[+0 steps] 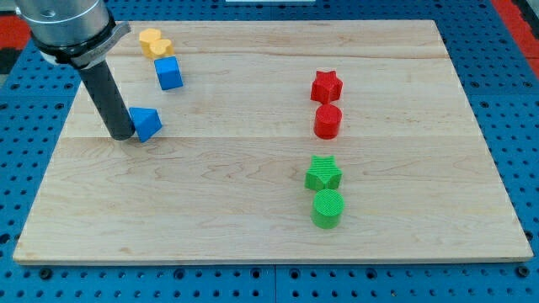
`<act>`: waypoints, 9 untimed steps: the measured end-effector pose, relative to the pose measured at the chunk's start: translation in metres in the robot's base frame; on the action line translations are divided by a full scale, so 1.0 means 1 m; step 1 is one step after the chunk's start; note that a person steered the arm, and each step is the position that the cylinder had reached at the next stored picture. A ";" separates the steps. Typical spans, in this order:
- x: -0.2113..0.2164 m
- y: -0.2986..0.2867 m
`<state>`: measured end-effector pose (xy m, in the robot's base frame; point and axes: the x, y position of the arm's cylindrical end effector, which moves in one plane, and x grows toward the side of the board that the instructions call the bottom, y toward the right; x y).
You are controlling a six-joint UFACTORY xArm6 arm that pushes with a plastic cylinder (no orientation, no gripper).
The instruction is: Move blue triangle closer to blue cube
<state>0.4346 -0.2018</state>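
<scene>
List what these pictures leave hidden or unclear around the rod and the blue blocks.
- Camera view: whether my tip touches the blue triangle; the rod covers the triangle's left edge.
- The arm above the grey collar is cut off by the view's top edge.
- The yellow block beside the blue cube: too small to tell whether it is one piece or two.
- The far faces of the blue cube are turned away from the camera.
</scene>
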 end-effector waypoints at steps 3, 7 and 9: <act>0.000 0.011; 0.004 0.039; -0.023 0.039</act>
